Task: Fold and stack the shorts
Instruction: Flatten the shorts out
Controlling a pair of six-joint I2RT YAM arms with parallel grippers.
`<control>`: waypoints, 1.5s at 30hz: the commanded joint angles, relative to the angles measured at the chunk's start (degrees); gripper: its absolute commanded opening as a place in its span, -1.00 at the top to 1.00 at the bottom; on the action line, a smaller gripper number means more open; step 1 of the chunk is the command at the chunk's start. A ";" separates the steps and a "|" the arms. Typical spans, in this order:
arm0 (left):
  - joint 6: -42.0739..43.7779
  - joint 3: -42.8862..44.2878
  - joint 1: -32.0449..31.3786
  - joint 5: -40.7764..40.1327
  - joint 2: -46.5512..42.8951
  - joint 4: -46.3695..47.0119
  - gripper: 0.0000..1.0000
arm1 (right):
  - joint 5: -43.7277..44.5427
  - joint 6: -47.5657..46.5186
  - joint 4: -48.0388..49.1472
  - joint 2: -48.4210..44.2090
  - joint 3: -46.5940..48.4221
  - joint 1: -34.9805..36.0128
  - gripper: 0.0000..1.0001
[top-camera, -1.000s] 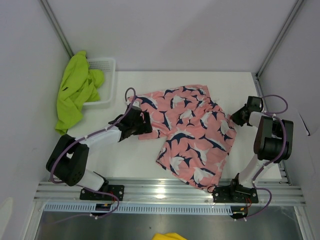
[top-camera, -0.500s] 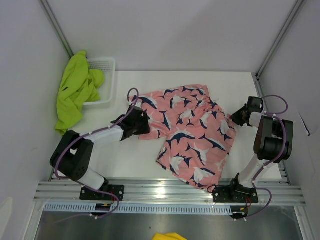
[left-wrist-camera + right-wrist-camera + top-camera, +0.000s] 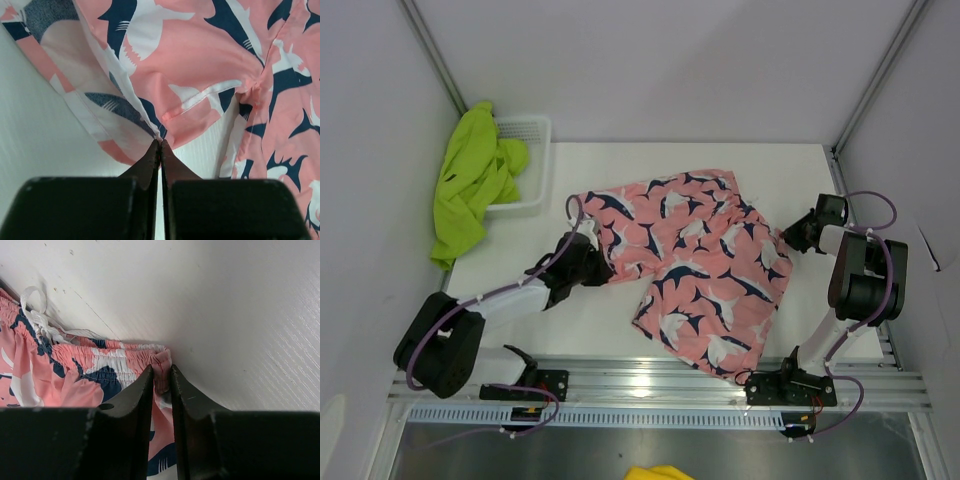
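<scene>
On my right wrist cam, the right gripper (image 3: 161, 376) is pinched onto the elastic waistband corner of the pink shorts (image 3: 75, 377), with just a sliver of fabric between the fingers. The white drawstring (image 3: 37, 320) lies bunched off to the left on the white table (image 3: 225, 315).

No readable text, no labels, no brand marks, no numbers — nothing legible in any view

The white flat table (image 3: 600, 325) is viewed whole, steeply from above. The left wrist view is taken close along the black left gripper (image 3: 160, 142), facing ahead onto the pink shark-print fabric shorts (image 3: 200, 60). The right wrist view is taken likewise along the right gripper (image 3: 162, 371). The shorts are shared by all three views.
</scene>
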 commanded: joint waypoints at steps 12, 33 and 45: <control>-2.49 -12.34 0.03 -0.83 -12.74 4.14 1.00 | 0.72 -1.10 -3.80 1.59 -1.85 -0.21 0.56; -3.20 -15.86 2.93 1.72 -17.76 7.57 1.00 | 13.28 -4.52 -14.00 -4.30 6.31 2.24 -0.50; -3.29 -15.86 2.93 2.16 -17.58 7.66 1.00 | 5.20 -11.98 -20.23 7.28 26.50 11.21 -0.50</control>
